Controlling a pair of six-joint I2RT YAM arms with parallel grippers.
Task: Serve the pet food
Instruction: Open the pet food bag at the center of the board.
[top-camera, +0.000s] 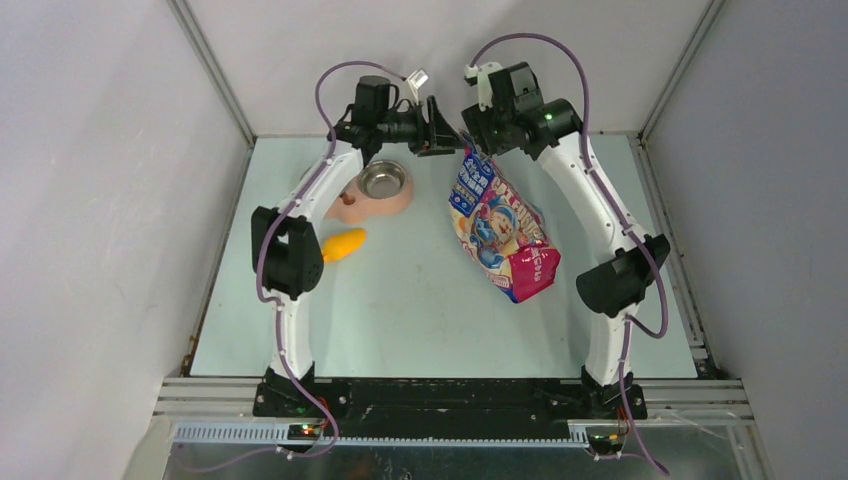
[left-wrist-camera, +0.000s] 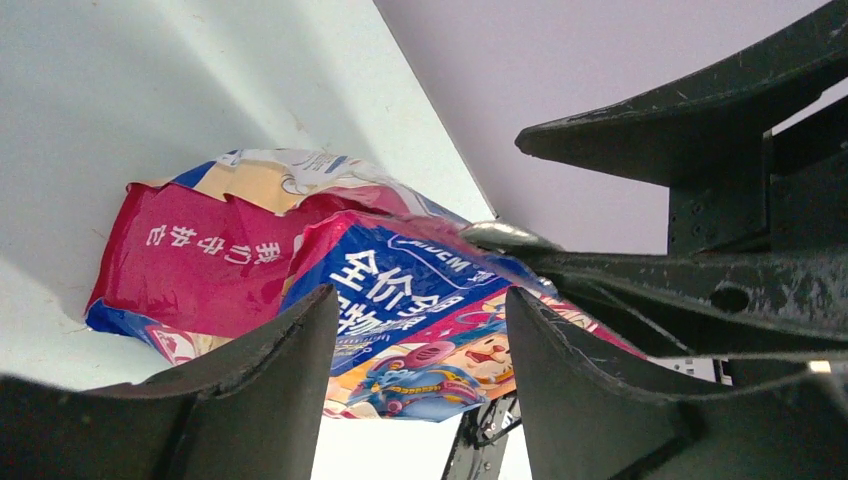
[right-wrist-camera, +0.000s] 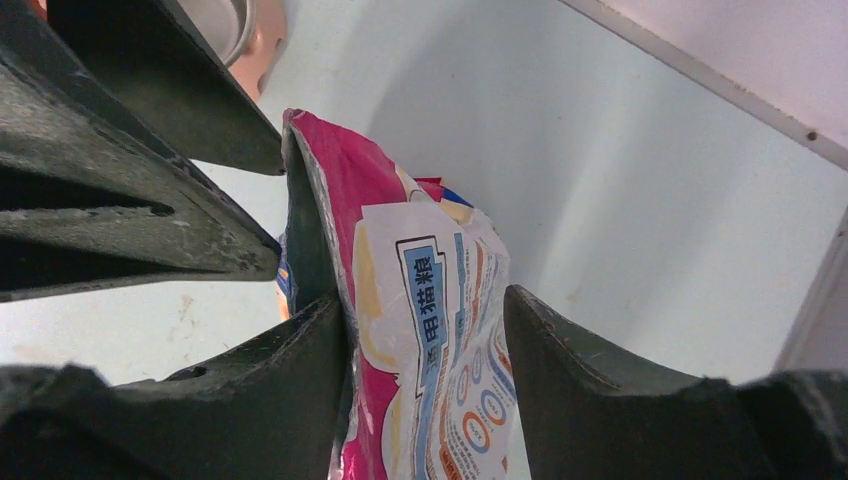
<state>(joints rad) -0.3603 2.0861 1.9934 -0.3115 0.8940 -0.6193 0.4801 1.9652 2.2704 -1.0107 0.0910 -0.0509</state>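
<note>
The glossy blue, pink and red cat food bag (top-camera: 500, 225) stands tilted on the table, its opened top end pointing to the far edge between my two grippers. No kibble shows. My left gripper (top-camera: 440, 135) is open just left of the bag's top; in its wrist view the bag (left-wrist-camera: 390, 290) is beyond the open gripper (left-wrist-camera: 422, 300). My right gripper (top-camera: 478, 140) is open at the bag's mouth. In its wrist view one wall of the bag (right-wrist-camera: 400, 200) stands between the open gripper's (right-wrist-camera: 425, 300) fingers, touching the left finger.
A pink feeder (top-camera: 350, 210) with a steel bowl (top-camera: 383, 181) stands left of the bag's top. An orange scoop (top-camera: 343, 243) lies nearer, beside the left arm. The table's back wall is just behind both grippers.
</note>
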